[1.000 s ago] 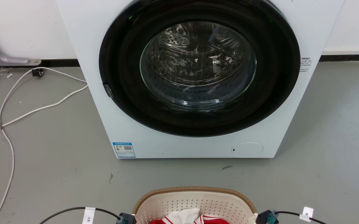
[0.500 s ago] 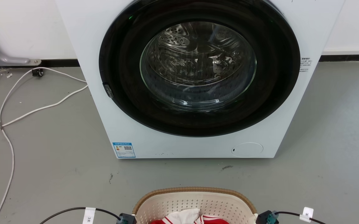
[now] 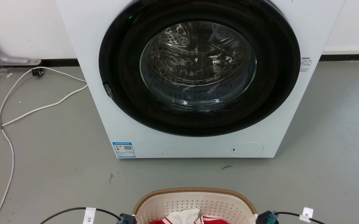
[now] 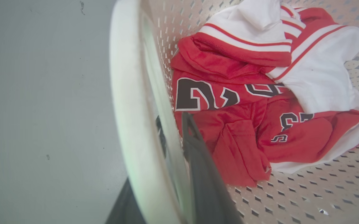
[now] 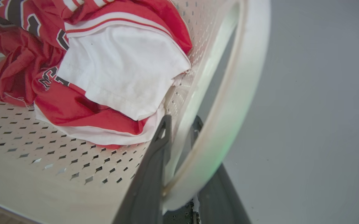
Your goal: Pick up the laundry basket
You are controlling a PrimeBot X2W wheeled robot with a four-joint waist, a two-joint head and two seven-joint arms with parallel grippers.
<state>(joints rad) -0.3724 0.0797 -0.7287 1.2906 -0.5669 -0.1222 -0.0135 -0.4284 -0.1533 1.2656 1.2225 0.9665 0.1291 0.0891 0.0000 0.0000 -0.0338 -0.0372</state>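
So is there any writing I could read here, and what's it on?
"3米", seemingly: left cable tag.
Right cable tag: one mark, unclear.
Washer sticker: too small.
Washer side print: too small.
Jersey: dark characters, creased, partly readable: a "2" and a "3".

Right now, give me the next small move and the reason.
Probably lift both arms straight up together. The left hand and right hand each straddle a side wall of the basket, one finger inside, one outside; how tightly they pinch is unclear, so start slowly.
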